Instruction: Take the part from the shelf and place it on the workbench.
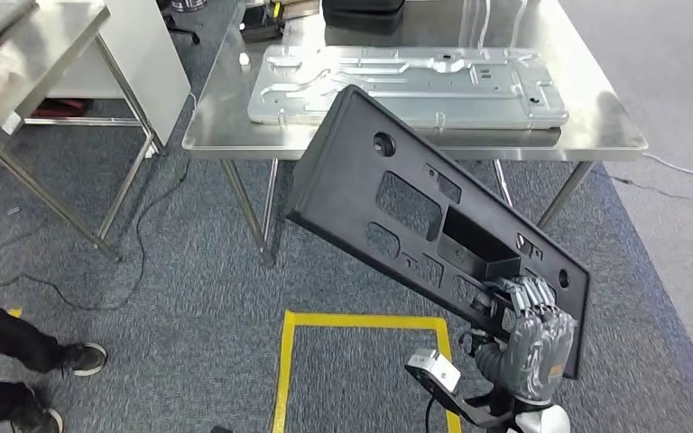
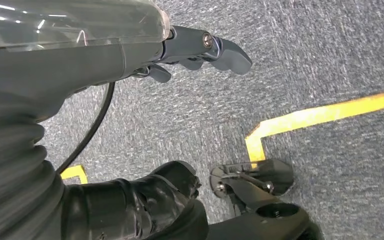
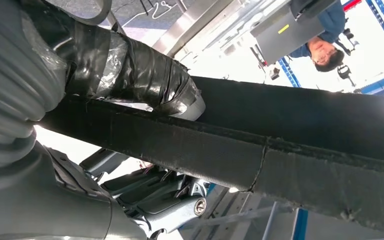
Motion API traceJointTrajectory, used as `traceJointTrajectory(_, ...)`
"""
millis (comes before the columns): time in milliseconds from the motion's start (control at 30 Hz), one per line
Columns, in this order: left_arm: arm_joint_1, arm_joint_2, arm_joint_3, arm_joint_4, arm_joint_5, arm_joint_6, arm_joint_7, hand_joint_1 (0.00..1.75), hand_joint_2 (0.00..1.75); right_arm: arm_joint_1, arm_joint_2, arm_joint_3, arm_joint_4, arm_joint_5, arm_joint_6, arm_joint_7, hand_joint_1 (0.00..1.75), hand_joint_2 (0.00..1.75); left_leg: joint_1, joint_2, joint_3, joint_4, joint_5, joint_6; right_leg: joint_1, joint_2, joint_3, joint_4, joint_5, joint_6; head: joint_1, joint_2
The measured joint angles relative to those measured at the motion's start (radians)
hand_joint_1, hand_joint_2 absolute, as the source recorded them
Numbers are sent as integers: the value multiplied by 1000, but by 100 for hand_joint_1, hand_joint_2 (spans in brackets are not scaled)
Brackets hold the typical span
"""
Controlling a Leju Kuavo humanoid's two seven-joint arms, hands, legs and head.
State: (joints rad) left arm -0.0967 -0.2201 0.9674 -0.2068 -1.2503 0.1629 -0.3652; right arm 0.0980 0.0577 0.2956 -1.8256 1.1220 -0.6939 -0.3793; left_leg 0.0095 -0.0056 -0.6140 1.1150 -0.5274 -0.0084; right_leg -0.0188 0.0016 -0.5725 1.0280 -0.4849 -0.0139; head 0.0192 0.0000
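- Head view: the right hand (image 1: 531,336), grey, grips the lower end of a long black plastic panel with cut-out openings (image 1: 415,212), the task's part.
- The panel is held in the air, tilted, its upper end rising towards the near edge of a stainless-steel workbench (image 1: 595,126); it overlaps that edge in the picture, but whether it touches cannot be told.
- On the workbench lies a flat silver pressed-metal plate (image 1: 406,86), partly hidden by the panel's upper end.
- Below the panel, nearer than the workbench, a yellow tape rectangle (image 1: 361,321) marks the grey carpet (image 1: 189,271).
- To the left of the workbench stands a second steel table (image 1: 45,36); a person's dark shoes (image 1: 63,379) show on the carpet below it in the picture.
- Right wrist view: the thumb, wrapped in black tape (image 3: 130,70), presses on the panel's dark edge (image 3: 280,150), with the fingers on its other side.
- Left wrist view: the left hand (image 2: 195,52) hangs over the carpet, fingers loosely apart, holding nothing.
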Motion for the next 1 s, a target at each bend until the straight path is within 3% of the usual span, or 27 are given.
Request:
traceJointTrajectory(67, 0, 0, 0, 0, -1, 0, 0, 0, 175, -3, 0, 0, 0, 2, 0, 2, 175, 175, 2, 0, -64, 131, -57, -6, 1, -2, 1, 0, -1, -5, 0, 0)
traceJointTrajectory(100, 1, 0, 0, 0, -2, 0, 0, 0, 175, -3, 0, 0, 0, 4, 0, 3, 175, 175, 2, 0, -89, 177, -69, -8, 2, -2, 1, 1, -1, -6, 0, 0)
traceJointTrajectory(133, 1, 0, 0, 0, -2, -1, 0, 0, 175, -5, 0, 0, 0, 6, 0, 5, 175, 175, 2, 0, -97, 188, -60, -8, 3, -2, 2, 1, -2, -6, 0, 0)
traceJointTrajectory(167, 1, 0, 0, 0, -3, -1, 0, 0, 175, -7, 0, 0, 0, 7, 0, 8, 175, 175, 2, 0, -85, 158, -32, -6, 3, -1, 5, 1, -4, -6, 0, 0)
traceJointTrajectory(233, -1, 0, 0, 0, -4, -2, 0, 0, 175, -12, 0, 0, 0, 10, 0, 13, 175, 175, 1, 0, -24, 25, 39, 5, 4, 1, 11, 1, -8, -3, 0, 0)
traceJointTrajectory(300, -4, 1, 0, 0, -4, -2, 0, 0, 175, -17, 0, 0, 0, 11, 0, 15, 175, 175, -5, 0, 21, -72, 69, 15, 7, 2, 12, 2, -11, 5, 0, 0)
traceJointTrajectory(400, -6, 2, -1, 0, -4, -2, 1, 0, 175, -21, 0, 0, 0, 11, 0, 17, 175, 175, -8, -1, 30, -95, 69, 26, 7, 1, 12, 0, -12, 22, 0, 0)
traceJointTrajectory(467, -5, 2, -1, 0, -5, -2, 2, 0, 175, -25, 0, 0, 0, 12, 0, 23, 175, 175, -3, 0, 38, -109, 72, 39, 7, 0, 0, 27, -30, 33, 0, 0)
traceJointTrajectory(567, -8, 2, -2, 0, -6, -2, 2, 0, 175, -28, -1, 0, 1, 12, 0, 30, 175, 175, -2, 1, 44, -115, 69, 53, 5, -1, -87, 196, -106, 44, 0, 0)
traceJointTrajectory(600, -7, 2, -2, 0, -6, -2, 2, 0, 175, -28, -2, 0, 2, 12, 0, 32, 175, 175, -2, 1, 45, -114, 67, 54, 4, -1, -118, 249, -120, 47, 0, 0)
traceJointTrajectory(633, -6, 2, -3, 0, -6, -2, 2, 0, 175, -27, -2, 0, 2, 12, 0, 33, 175, 175, -2, 1, 48, -113, 64, 54, 4, -1, -135, 272, -115, 48, 0, 0)
traceJointTrajectory(667, -5, 2, -3, 0, -6, -2, 2, 0, 175, -27, -3, 0, 3, 12, 0, 34, 175, 175, -2, 0, 52, -112, 60, 53, 3, -1, -132, 257, -90, 49, 0, 0)
traceJointTrajectory(733, -3, 1, -3, 0, -6, -2, 3, 0, 175, -28, -3, 0, 4, 11, 0, 35, 175, 175, -2, -1, 64, -108, 50, 48, 3, -1, -78, 134, -16, 44, 0, 0)
traceJointTrajectory(767, -3, 1, -4, 0, -6, -2, 3, 0, 175, -28, -3, 0, 4, 11, 0, 35, 175, 175, -4, -1, 68, -105, 43, 43, 5, -2, -48, 72, 6, 40, 1, 0)
traceJointTrajectory(833, -3, 0, -4, 0, -7, -3, 2, 0, 175, -29, -4, 0, 5, 11, 0, 35, 175, 175, -7, -2, 70, -103, 34, 31, 9, -1, -18, 11, 11, 28, 0, 0)
traceJointTrajectory(933, -4, 0, -5, 0, -7, -3, 2, 0, 175, -29, -4, 0, 5, 11, 0, 37, 175, 175, -8, 0, 77, -100, 23, 15, 8, 3, -6, 2, 2, 12, 0, 0)
traceJointTrajectory(1000, -5, 0, -5, 0, -6, -3, 2, 0, 175, -29, -4, 0, 5, 11, 0, 38, 175, 175, -6, 0, 56, -42, -9, 4, 2, 1, 9, -6, 0, 0, 0, 0)
